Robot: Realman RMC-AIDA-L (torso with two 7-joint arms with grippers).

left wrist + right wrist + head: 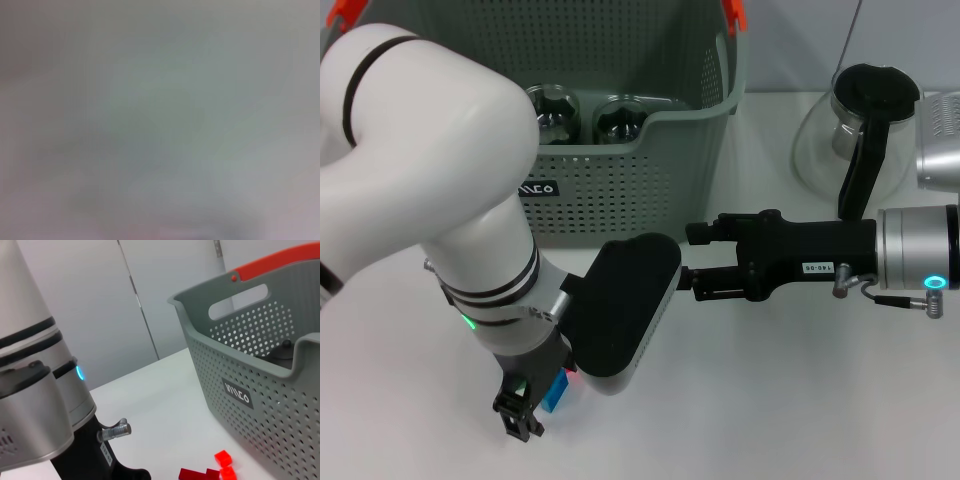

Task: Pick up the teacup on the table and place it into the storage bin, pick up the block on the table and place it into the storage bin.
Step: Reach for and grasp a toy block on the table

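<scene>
Head view: where the big white left arm bends down over the white table (800, 400), the black left gripper (520, 415) points at the near edge, its fingers close together beside a small blue block (556, 392) with a red piece just behind; whether they clamp it I cannot tell; the large grey-green perforated plastic storage bin (620, 190) stands behind, two dark glass cups (585, 115) lying inside; the right gripper (695, 258) reaches in level from the right, its tips hidden behind the left arm's black camera housing (625, 305); a glass coffee pot with black handle (855, 135) stands far right.
Left wrist view: only a grey-green blur.
Right wrist view: storage bin (260, 385) with orange-red handle clip (280, 265) and black label (237, 396); small red blocks (220, 467) lie on the table just beside its wall.
</scene>
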